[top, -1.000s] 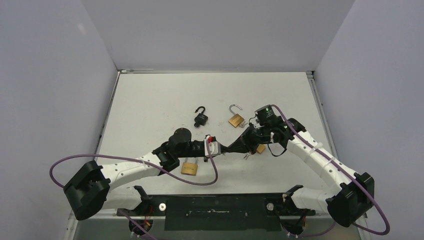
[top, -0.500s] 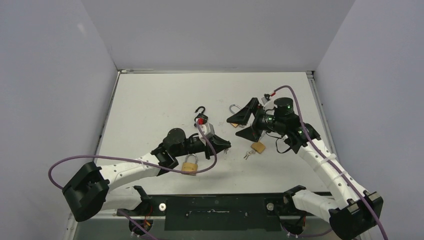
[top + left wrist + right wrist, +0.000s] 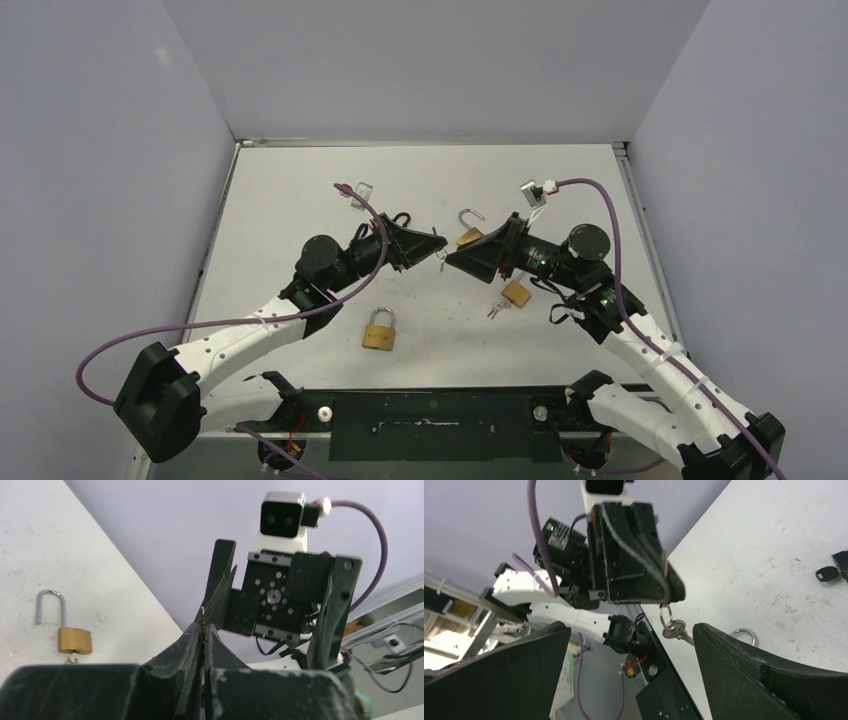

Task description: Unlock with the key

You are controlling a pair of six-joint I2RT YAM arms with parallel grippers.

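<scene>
From above, the far brass padlock (image 3: 470, 233) has its shackle sprung. The near brass padlock (image 3: 378, 331) looks locked, so you likely have that one left.

Left wrist: your left gripper (image 3: 203, 630) is clenched on the key (image 3: 202, 617), held off the table.

Right wrist: your right gripper (image 3: 626, 635) gapes wide and empty, facing the left gripper's dangling spare key (image 3: 672, 628).

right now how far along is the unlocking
Done: the far brass padlock lies open. In hand: left gripper shut on the key ring, key dangling, right gripper open facing it. Left: the near padlock looks locked.
</scene>
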